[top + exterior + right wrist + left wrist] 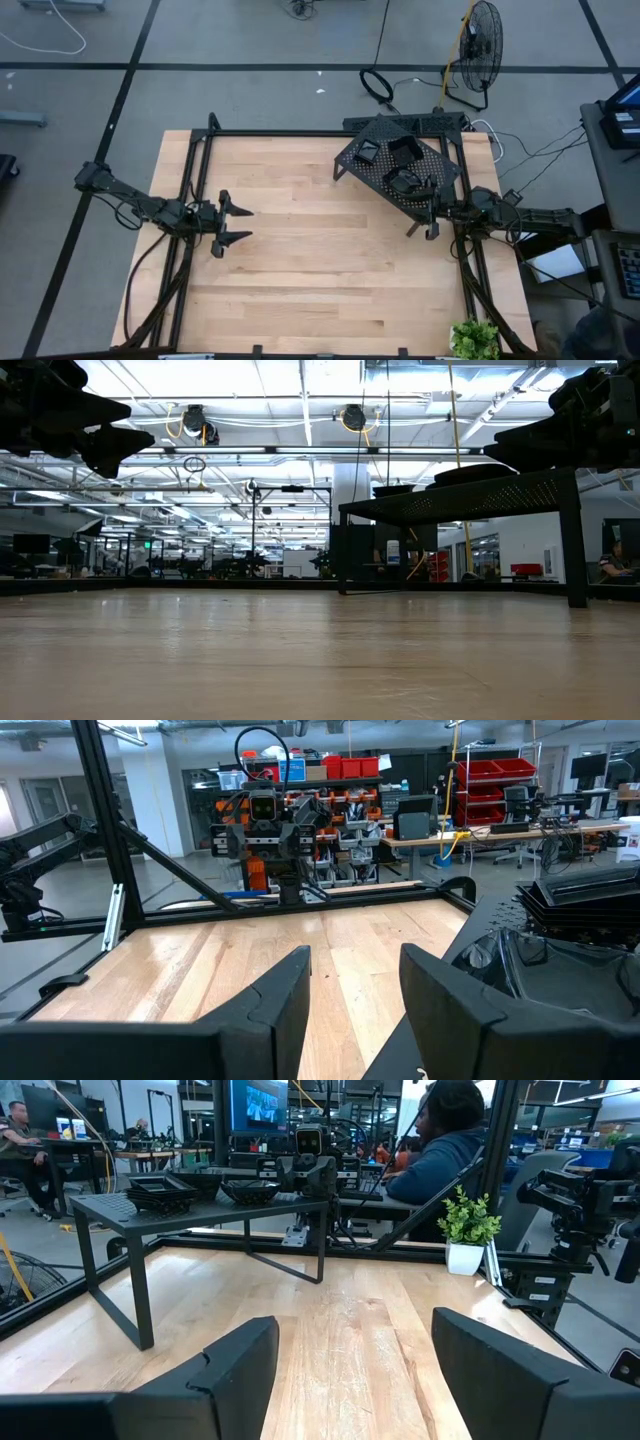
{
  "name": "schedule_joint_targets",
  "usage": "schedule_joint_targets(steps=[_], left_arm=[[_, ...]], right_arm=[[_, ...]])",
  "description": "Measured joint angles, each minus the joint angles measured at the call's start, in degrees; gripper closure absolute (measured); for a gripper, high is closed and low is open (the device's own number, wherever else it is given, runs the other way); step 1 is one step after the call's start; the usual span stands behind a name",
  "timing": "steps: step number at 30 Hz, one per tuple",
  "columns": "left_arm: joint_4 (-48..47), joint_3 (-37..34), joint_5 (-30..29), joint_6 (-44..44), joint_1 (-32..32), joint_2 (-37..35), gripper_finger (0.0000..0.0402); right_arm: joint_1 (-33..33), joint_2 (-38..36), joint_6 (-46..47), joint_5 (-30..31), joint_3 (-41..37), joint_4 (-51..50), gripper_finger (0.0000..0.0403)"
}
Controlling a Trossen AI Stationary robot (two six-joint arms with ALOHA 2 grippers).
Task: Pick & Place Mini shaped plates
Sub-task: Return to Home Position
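A black perforated rack (372, 172) stands on the table's far right part. Several small black plates lie on its top: a small one (367, 151), a square stack (405, 150) and a rounder dish (403, 183). My right gripper (430, 215) is open and empty above the table at the rack's near right corner. In its wrist view the stack (585, 900) and the dish (500, 955) lie close beside its fingers. My left gripper (245, 224) is open and empty above the table's left half, pointing toward the rack (200, 1205).
Bare wood (320, 270) spreads between the two grippers and toward the near edge. A black frame (200, 160) runs round the table. A small potted plant (474, 338) stands at the near right corner. A person (450, 1140) sits beyond the table's right side.
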Motion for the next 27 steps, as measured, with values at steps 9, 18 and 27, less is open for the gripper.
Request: schedule_joint_targets(steps=[9, 18, 27], left_arm=[[0.0, 0.0, 0.0, 0.0, 0.0, 0.0, 0.0145], [0.0, 0.0, 0.0, 0.0, 0.0, 0.0, 0.0151], [0.0, 0.0, 0.0, 0.0, 0.0, 0.0, 0.0133]], right_arm=[[0.0, 0.0, 0.0, 0.0, 0.0, 0.0, 0.0259], [0.0, 0.0, 0.0, 0.0, 0.0, 0.0, 0.0259], [0.0, 0.0, 0.0, 0.0, 0.0, 0.0, 0.0258]])
